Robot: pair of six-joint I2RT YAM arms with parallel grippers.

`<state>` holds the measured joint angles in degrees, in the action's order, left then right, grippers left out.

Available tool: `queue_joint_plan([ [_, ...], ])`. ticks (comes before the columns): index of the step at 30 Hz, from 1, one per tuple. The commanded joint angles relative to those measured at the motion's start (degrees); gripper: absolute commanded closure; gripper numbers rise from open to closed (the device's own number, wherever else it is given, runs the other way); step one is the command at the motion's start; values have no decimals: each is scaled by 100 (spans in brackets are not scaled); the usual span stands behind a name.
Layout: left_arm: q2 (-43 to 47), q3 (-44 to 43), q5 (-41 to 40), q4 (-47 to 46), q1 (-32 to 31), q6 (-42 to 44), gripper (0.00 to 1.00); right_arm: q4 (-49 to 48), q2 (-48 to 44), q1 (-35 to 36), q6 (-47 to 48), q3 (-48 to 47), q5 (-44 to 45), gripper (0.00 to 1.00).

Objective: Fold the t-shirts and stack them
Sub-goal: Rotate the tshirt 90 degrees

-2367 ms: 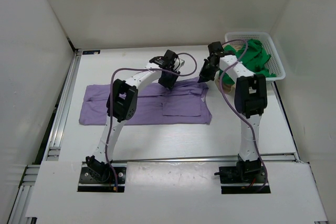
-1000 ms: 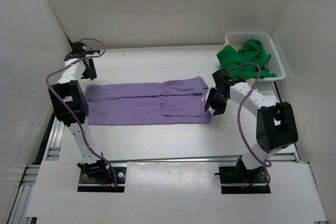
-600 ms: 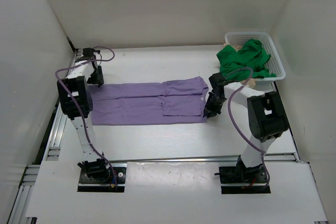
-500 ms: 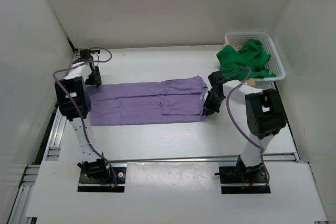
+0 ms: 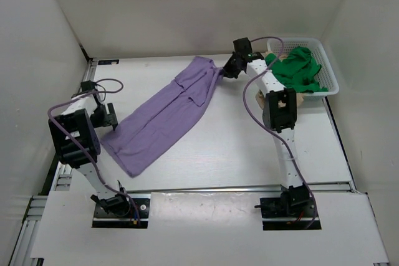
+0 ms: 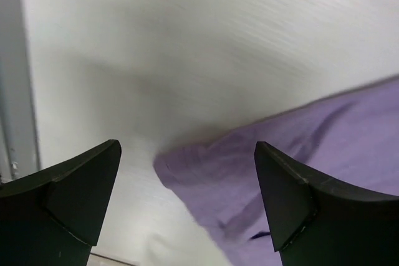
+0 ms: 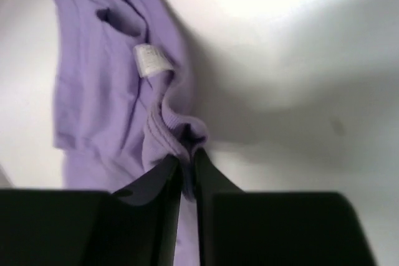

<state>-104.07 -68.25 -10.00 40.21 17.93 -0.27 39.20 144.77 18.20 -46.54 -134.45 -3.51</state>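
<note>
A purple t-shirt (image 5: pixel 168 113) lies stretched in a diagonal from the back middle of the table to the near left. My right gripper (image 5: pixel 226 70) is shut on its ribbed collar (image 7: pixel 163 123) at the far end, the cloth pinched between the jaws, with a white label (image 7: pixel 149 60) just beyond. My left gripper (image 5: pixel 110 118) hovers at the shirt's left edge, jaws wide open and empty. In the left wrist view the shirt's corner (image 6: pixel 249 179) lies below and between the open fingers (image 6: pixel 75 191). A green t-shirt (image 5: pixel 298 68) is heaped in the white basket (image 5: pixel 330 82).
The basket stands at the back right corner. A tan cloth (image 5: pixel 265 98) shows at its near side beside the right arm. A metal rail (image 5: pixel 68 147) runs along the table's left edge, close to the left gripper. White walls enclose the table.
The right gripper has closed on the shirt's right end and dragged it toward the back, swinging the shirt from level to diagonal. The left gripper has moved nearer and opened wide.
</note>
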Motion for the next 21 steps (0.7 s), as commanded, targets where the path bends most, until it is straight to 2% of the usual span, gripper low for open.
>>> queue_joint_plan([
  [1,580,-4,718,513,-167,27,0,-1734,323,-185,-1363,-215,-290,76],
  [2,642,-56,841,671,-167,27,0,-2306,420,-185,-1618,-222,-291,69],
  [3,730,-118,1042,812,-167,27,0,-3051,769,-185,-1917,-474,-195,53],
  [5,817,-119,1097,1138,-167,27,0,-3443,1087,-185,-1999,-1281,-28,41],
  [6,914,-40,1097,1199,-167,27,0,-3628,1088,-185,-1999,-1224,-27,32],
  [7,976,13,1097,1200,-167,27,0,-3700,836,-185,-1868,-1041,138,28],
  [9,1187,267,1035,1253,-115,27,0,-3578,48,-185,-1491,-32,280,22],
  [12,1581,723,966,1061,-36,27,0,-2921,-728,-71,-726,934,797,21],
  [13,1722,838,904,1007,-36,27,0,-2257,-1218,-1,-646,1112,1408,22],
  [16,2363,1208,746,954,17,27,0,-1697,-2231,79,-758,2227,2282,26],
  [18,2845,1322,868,954,192,27,0,-1749,-2784,79,-1163,3087,2416,28],
  [21,3164,1323,868,1085,193,27,0,-1662,-2867,79,-1077,3145,2250,31],
])
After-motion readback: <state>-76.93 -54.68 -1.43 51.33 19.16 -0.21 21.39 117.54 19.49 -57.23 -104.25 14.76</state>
